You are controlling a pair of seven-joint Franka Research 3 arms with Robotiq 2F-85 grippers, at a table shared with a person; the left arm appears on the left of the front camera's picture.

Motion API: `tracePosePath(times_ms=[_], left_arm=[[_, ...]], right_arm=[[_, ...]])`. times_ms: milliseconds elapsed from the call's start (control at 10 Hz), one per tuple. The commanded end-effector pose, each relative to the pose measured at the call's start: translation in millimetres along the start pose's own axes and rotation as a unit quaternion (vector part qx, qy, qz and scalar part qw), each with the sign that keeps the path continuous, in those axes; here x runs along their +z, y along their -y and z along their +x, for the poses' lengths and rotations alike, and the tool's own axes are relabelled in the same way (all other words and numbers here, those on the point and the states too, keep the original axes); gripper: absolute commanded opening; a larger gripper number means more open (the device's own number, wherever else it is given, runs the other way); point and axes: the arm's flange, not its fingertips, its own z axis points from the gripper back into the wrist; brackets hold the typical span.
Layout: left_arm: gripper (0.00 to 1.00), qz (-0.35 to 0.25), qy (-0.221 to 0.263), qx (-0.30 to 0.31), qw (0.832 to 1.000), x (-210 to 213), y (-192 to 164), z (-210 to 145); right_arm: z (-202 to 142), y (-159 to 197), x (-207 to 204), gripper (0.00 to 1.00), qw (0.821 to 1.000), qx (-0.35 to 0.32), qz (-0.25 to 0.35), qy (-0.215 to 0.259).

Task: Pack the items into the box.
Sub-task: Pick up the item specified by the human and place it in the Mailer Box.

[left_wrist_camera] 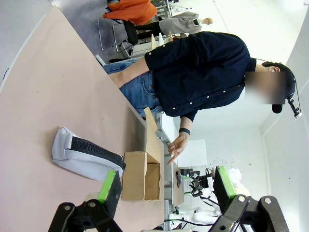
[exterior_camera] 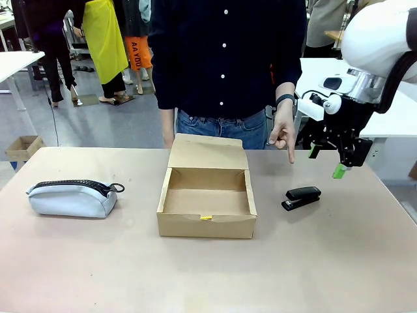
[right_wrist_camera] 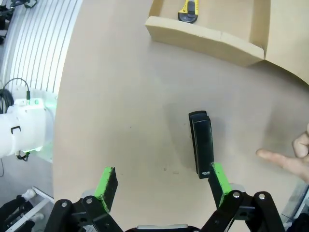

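Note:
The black stapler lies on the table to the right of the brown cardboard box, whose lid flap stands open at the far side. A yellow-and-black utility knife lies inside the box, seen in the right wrist view; a small yellow bit shows over the front wall. My right gripper hangs open above and to the right of the stapler, nothing between its fingers. The person's hand points a finger down near the stapler. My left gripper is open and empty, away from the box.
A light grey zippered pouch lies at the table's left. The person stands at the far edge behind the box. Bare tabletop stretches in front of the box and around the stapler.

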Motion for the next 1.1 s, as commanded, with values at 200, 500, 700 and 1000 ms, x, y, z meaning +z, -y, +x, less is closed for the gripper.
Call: tracePosePath(times_ms=[200,500,700,1000], left_arm=[[1.0,-0.012,0.006,-0.008,1.0,0,1,1],[1.0,-0.012,0.006,-0.008,1.0,0,1,1],[1.0,-0.012,0.006,-0.008,1.0,0,1,1],[1.0,-0.012,0.006,-0.008,1.0,0,1,1]], right_arm=[[5,5,-12,1.0,0.999,0.034,-0.029,-0.029],[-14,13,-48,1.0,0.996,0.016,-0.074,-0.054],[-17,23,-74,1.0,0.994,0.017,-0.082,-0.074],[-25,47,-111,1.0,0.995,-0.005,-0.079,-0.066]])
